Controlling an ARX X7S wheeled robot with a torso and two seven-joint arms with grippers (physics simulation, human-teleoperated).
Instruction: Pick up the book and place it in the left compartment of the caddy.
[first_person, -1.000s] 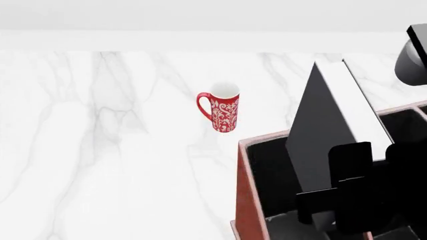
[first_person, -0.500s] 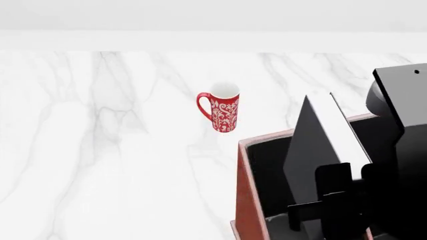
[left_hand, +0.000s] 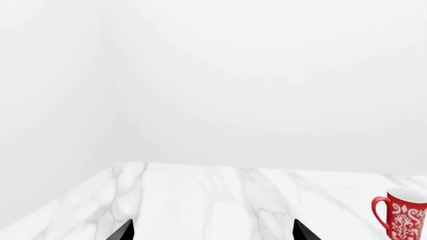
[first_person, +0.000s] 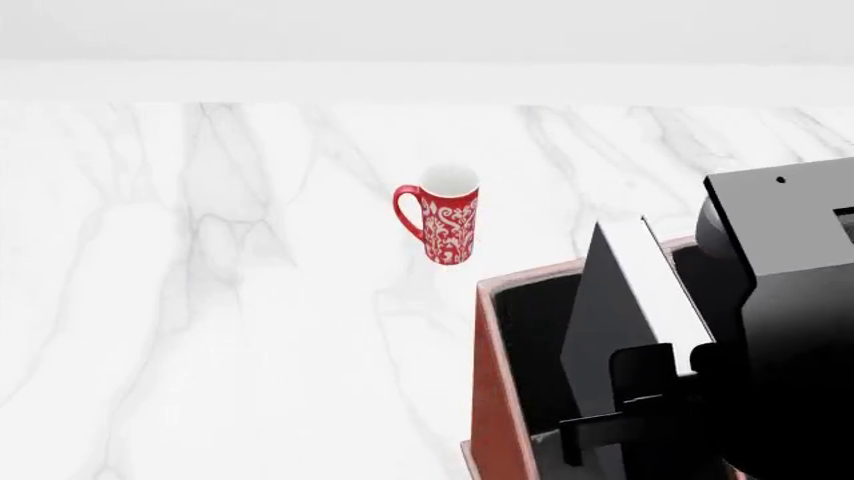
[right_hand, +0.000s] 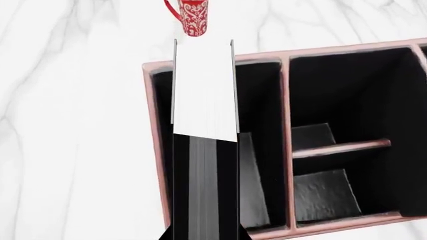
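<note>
head view: book (first_person: 617, 300) sits lower into left compartment (first_person: 534, 330) than before.

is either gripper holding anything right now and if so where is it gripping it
The right gripper holds the book, clamped across its covers near the upper end, over the caddy's left compartment. The left gripper is open and holds nothing.

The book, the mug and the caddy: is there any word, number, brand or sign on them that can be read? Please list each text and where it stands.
No readable text in any view.
The book: plain black cover, blank white page edges, no title.
The mug: only a white ornamental pattern on red, no letters.
The caddy: bare reddish walls and black inside, no label.
The right gripper, shut on the book: plain black, no marking.
</note>
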